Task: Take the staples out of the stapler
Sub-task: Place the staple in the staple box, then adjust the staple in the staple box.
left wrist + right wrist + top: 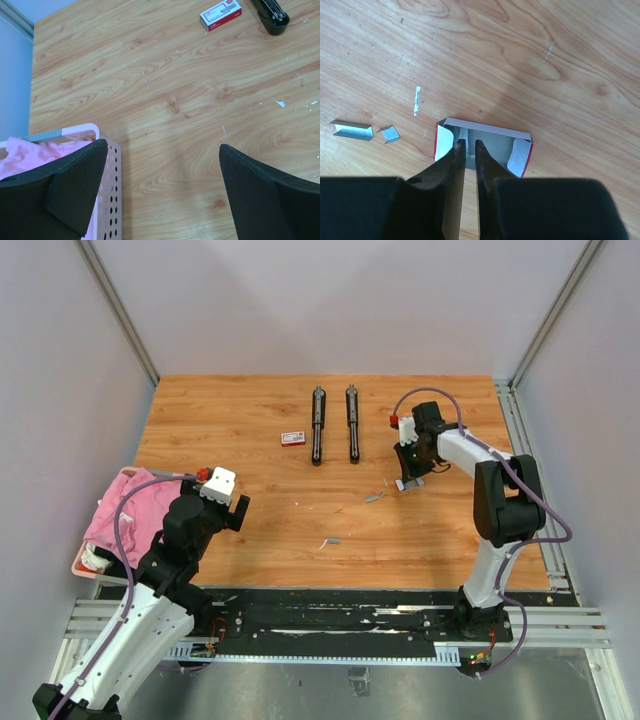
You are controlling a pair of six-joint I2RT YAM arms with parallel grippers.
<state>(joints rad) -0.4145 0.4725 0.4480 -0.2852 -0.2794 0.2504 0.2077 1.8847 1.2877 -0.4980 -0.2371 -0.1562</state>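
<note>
Silvery staples (352, 130) are seen as 2 short strips on the table (545, 60), just left of an open red-and-white box (519, 157). The right gripper (469, 144) is parted to a narrow slit, its tips inside the box, with nothing seen gripped. The left gripper (162, 146) is spread wide beside a pink basket (113, 182). 2 black staplers (317, 425) are laid well apart from both.
</note>
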